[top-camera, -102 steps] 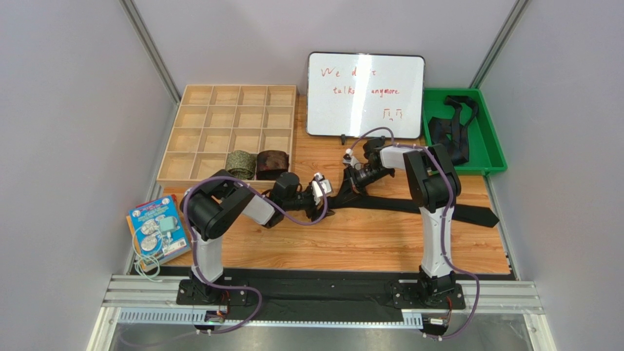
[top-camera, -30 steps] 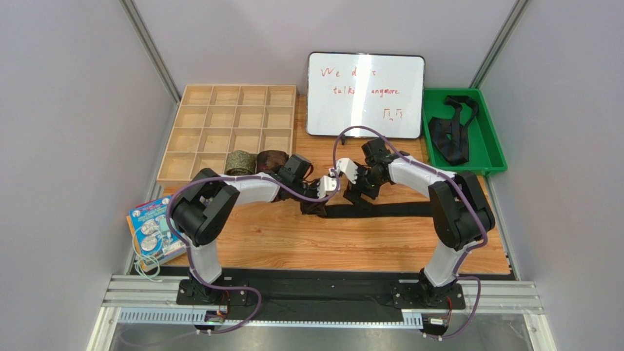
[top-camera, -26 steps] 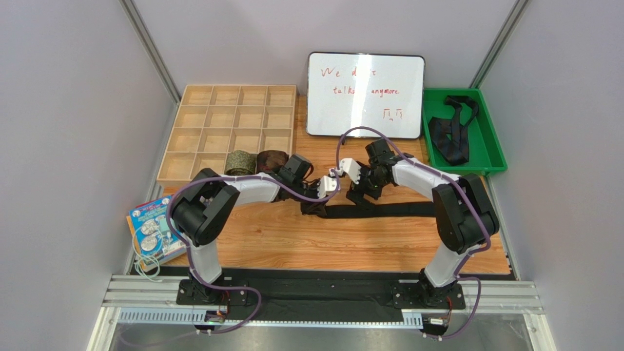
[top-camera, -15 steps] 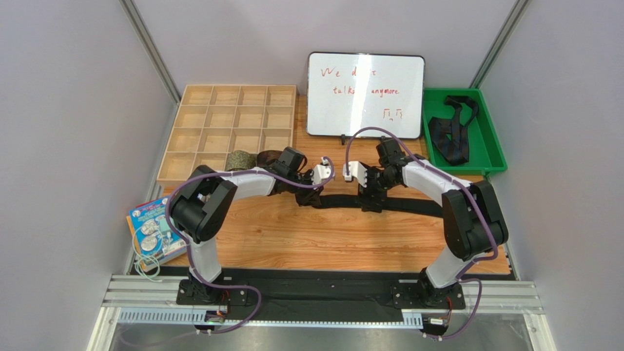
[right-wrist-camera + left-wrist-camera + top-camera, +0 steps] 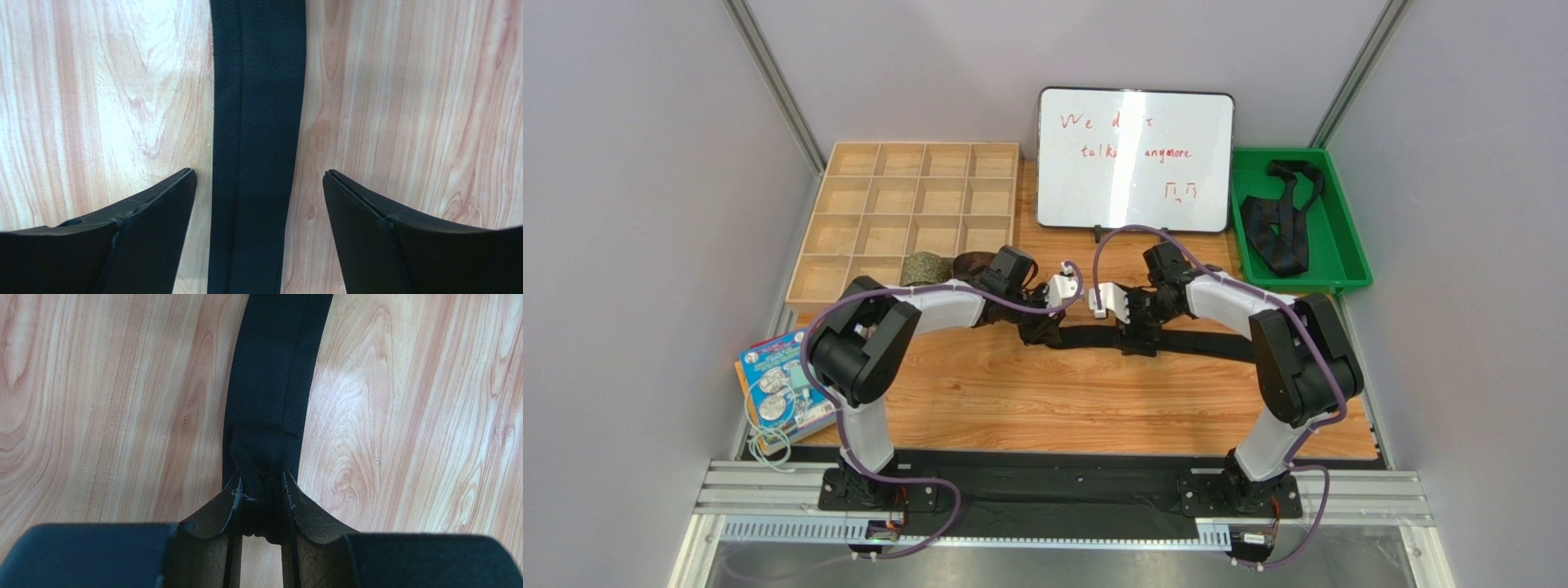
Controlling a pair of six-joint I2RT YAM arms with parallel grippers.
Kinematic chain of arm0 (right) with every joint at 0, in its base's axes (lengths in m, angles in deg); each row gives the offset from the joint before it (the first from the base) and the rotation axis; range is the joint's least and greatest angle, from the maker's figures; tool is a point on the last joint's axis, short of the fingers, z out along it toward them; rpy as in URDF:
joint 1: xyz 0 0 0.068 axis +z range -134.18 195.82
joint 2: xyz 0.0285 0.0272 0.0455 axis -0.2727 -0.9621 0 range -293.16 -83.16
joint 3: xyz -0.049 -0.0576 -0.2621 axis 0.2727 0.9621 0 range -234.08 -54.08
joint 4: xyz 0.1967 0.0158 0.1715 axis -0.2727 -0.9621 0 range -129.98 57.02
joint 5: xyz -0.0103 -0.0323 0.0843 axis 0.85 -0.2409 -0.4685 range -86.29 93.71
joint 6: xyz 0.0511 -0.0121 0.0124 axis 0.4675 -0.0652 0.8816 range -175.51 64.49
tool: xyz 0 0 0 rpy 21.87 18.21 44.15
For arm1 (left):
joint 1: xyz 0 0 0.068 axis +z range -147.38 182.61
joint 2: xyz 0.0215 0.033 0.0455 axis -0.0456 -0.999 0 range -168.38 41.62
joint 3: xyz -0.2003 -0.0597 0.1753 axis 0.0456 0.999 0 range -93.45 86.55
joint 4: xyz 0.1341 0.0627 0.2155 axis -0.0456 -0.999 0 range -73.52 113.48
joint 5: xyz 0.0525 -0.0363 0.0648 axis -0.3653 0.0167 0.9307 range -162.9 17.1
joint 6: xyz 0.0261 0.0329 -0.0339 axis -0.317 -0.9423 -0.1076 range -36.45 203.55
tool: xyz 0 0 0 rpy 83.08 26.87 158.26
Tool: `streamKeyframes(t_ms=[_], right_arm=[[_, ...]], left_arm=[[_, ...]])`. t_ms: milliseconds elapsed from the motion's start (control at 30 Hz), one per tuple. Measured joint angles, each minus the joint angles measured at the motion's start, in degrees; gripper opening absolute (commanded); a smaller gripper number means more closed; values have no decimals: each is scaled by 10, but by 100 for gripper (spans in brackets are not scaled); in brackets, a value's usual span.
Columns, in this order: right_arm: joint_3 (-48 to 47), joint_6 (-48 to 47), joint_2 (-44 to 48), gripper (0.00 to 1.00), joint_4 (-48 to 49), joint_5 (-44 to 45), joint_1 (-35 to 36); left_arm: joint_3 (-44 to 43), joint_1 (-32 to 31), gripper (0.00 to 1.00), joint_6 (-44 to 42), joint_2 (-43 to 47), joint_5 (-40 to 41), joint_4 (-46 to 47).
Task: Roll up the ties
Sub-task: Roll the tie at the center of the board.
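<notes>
A black tie [image 5: 1205, 343] lies as a flat strip across the wooden table. My left gripper [image 5: 1037, 328] is shut on its folded left end; in the left wrist view that bunched end [image 5: 265, 454] sits pinched between the fingertips [image 5: 232, 502] of the gripper [image 5: 263, 491]. My right gripper [image 5: 1136, 337] stands open just to the right, straddling the strip. In the right wrist view the tie [image 5: 258, 122] runs between the spread fingers of that gripper [image 5: 259, 177] without touching them. An olive-green coil [image 5: 923, 267] and a reddish-brown coil [image 5: 972, 260] sit in the wooden organizer.
The wooden compartment box [image 5: 891, 196] stands at the back left. A whiteboard [image 5: 1134, 159] is at the back middle. A green tray [image 5: 1342, 245] at the back right holds more black ties [image 5: 1274, 227]. A booklet [image 5: 781, 380] lies at the left edge.
The left gripper and the tie's left end have shifted a little to the left. The right gripper slid right along the strip, then back left slightly, and has opened.
</notes>
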Motion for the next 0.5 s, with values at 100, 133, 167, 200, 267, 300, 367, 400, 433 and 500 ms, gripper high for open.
streamKeyframes(t_ms=[100, 133, 167, 200, 267, 300, 367, 400, 433, 500], right_arm=[[-2, -19, -3, 53, -10, -9, 0], [-3, -25, -5, 42, -16, -12, 0], [-5, -30, -7, 37, -22, -14, 0], [-6, -38, -8, 32, -28, -16, 0], [-10, -47, -12, 20, -38, -19, 0], [-11, -52, -12, 20, -42, -20, 0], [-13, -60, -14, 22, -44, -20, -1], [-14, -63, -14, 27, -45, -20, -1], [-14, -65, -14, 31, -46, -21, -2], [-14, -69, -14, 50, -47, -20, -3]], left_arm=[[-2, 0, 19, 1, -1, 0, -2], [-3, 0, 19, 1, -2, 0, -3], [-4, 0, 19, 2, -2, 0, -3], [-5, 0, 19, 2, -3, 0, -3], [-7, 0, 19, 3, -5, 0, -4], [-8, 0, 19, 4, -5, 0, -4], [-9, 0, 19, 5, -6, 0, -4], [-9, 0, 19, 6, -6, 0, -4], [-9, 0, 19, 6, -6, 0, -4], [-9, 1, 19, 7, -6, 0, -4]])
